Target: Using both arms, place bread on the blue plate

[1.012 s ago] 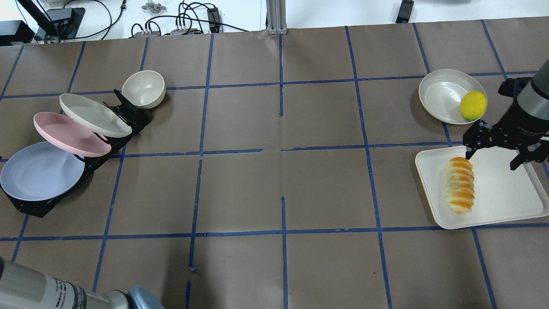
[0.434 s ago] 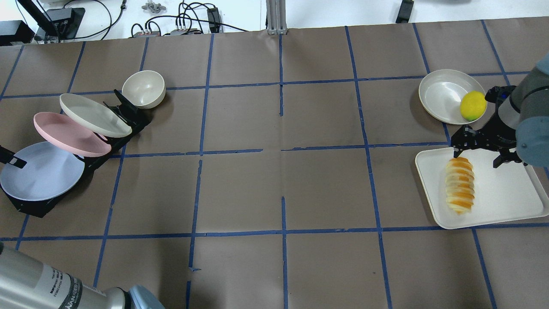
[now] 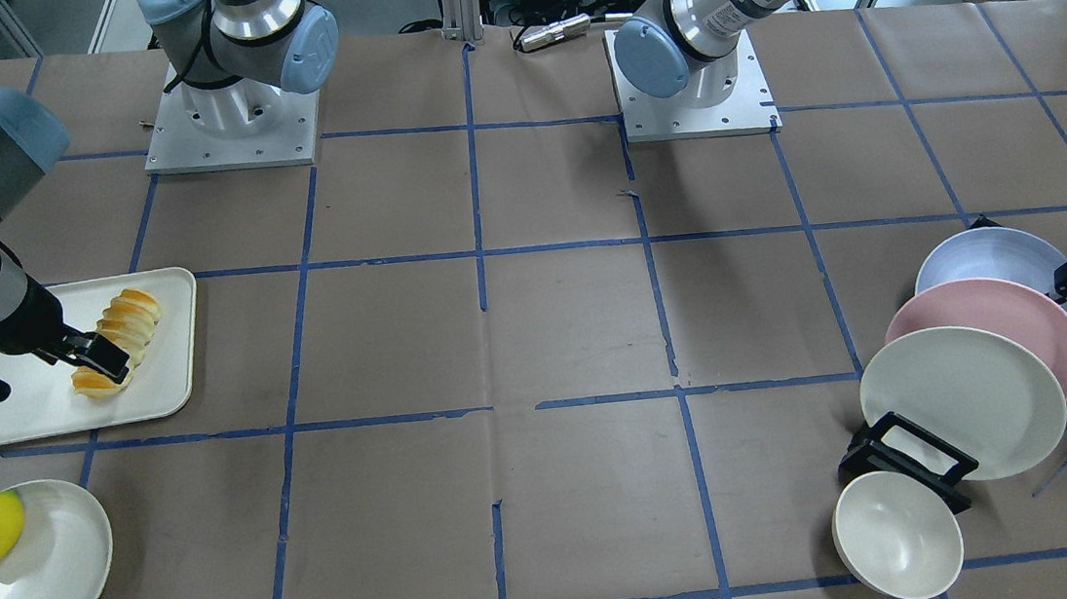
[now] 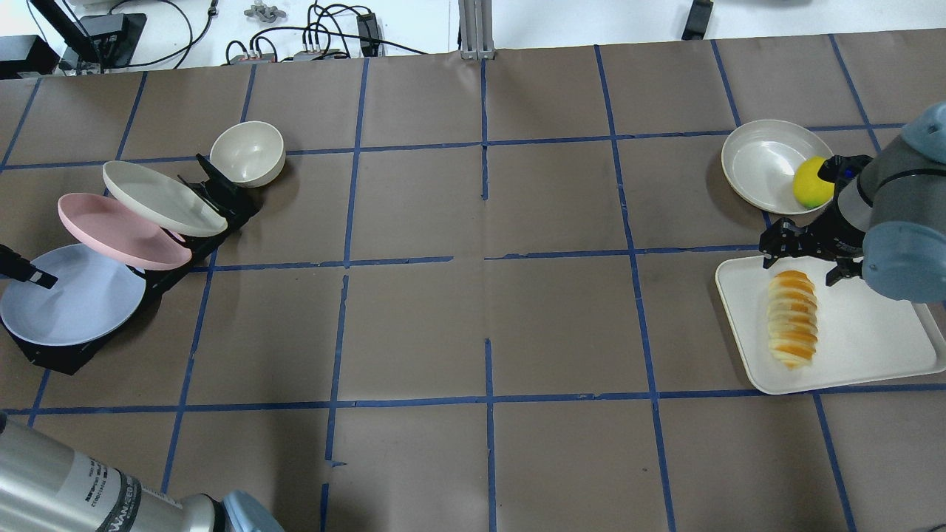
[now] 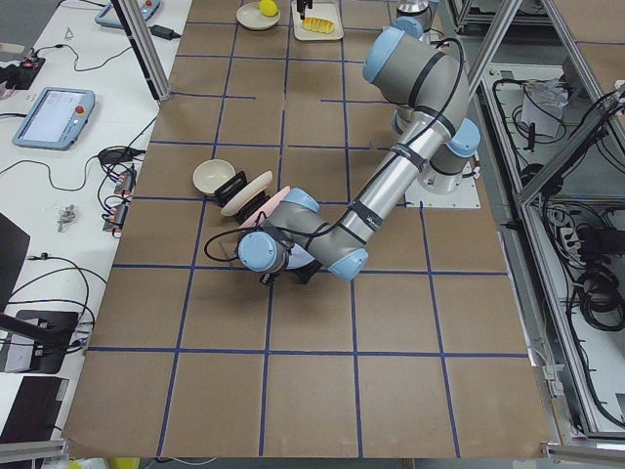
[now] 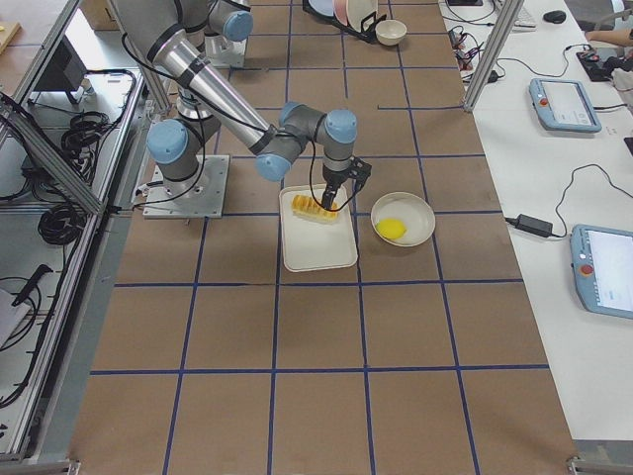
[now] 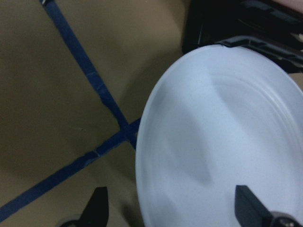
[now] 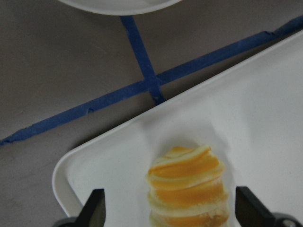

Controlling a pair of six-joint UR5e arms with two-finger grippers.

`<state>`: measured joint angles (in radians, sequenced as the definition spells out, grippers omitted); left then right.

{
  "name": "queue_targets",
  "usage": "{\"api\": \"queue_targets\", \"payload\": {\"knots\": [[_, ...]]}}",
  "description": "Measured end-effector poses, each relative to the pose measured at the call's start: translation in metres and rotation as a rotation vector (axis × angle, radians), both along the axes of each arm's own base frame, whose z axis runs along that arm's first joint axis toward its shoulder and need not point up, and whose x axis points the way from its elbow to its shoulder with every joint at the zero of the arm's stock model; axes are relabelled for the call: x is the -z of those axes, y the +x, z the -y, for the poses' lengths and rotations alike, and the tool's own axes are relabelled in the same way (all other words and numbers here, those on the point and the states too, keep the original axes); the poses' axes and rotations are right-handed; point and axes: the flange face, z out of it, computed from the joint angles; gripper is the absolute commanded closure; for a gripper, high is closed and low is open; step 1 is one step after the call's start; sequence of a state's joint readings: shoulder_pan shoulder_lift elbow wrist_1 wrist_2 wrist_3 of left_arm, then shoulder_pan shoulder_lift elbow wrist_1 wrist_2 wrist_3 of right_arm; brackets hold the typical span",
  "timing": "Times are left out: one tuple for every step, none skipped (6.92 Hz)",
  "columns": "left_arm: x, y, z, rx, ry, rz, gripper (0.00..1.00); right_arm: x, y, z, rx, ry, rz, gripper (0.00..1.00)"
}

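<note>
The bread (image 4: 793, 319) lies crosswise on a white tray (image 4: 872, 347) at the right end of the worktop (image 4: 414, 325), well apart from the blue plate (image 4: 70, 299) at the left end. The right hand (image 4: 802, 267) hangs over the bread's far end, fingers spread wide to either side of it, gripping nothing. Just beyond the tray sits a dish (image 4: 761, 166) with a lemon (image 4: 809, 183) at its rim (the wrist hides part of the lemon from overhead). The blue plate leans in a black rack (image 4: 235, 209). A pink plate (image 4: 118, 233) overlaps its far edge, then comes a cream plate (image 4: 159, 198), with a bowl (image 4: 247, 153) at the rack's end. The left hand (image 7: 173, 210) is spread too — one finger over the blue plate, the other outside its rim.
</note>
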<state>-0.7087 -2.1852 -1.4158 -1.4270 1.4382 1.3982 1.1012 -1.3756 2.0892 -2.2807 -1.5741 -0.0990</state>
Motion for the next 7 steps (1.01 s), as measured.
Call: {"api": "queue_targets", "payload": {"knots": [[0.000, 0.000, 0.000, -0.001, -0.003, -0.001, 0.95, 0.006, 0.000, 0.000, -0.003, -0.001, 0.000, 0.05], [-0.004, -0.001, 0.002, -0.005, -0.005, 0.007, 0.95, 0.015, 0.003, -0.006, -0.004, 0.013, 0.005, 0.05], [-0.017, -0.002, 0.006, -0.013, -0.011, 0.029, 0.95, 0.022, 0.006, -0.013, -0.007, 0.029, 0.006, 0.06], [-0.037, 0.000, 0.012, -0.020, -0.027, 0.059, 0.95, 0.026, 0.006, -0.017, -0.014, 0.036, 0.005, 0.09], [-0.059, 0.003, 0.016, -0.025, -0.048, 0.086, 0.95, 0.028, 0.006, -0.018, -0.023, 0.039, 0.005, 0.35], [-0.080, 0.003, 0.017, -0.028, -0.070, 0.109, 0.95, 0.029, 0.006, -0.019, -0.028, 0.042, 0.005, 0.69], [-0.103, -0.001, 0.014, -0.031, -0.086, 0.127, 0.95, 0.031, 0.006, -0.021, -0.030, 0.045, 0.008, 0.79]]}}
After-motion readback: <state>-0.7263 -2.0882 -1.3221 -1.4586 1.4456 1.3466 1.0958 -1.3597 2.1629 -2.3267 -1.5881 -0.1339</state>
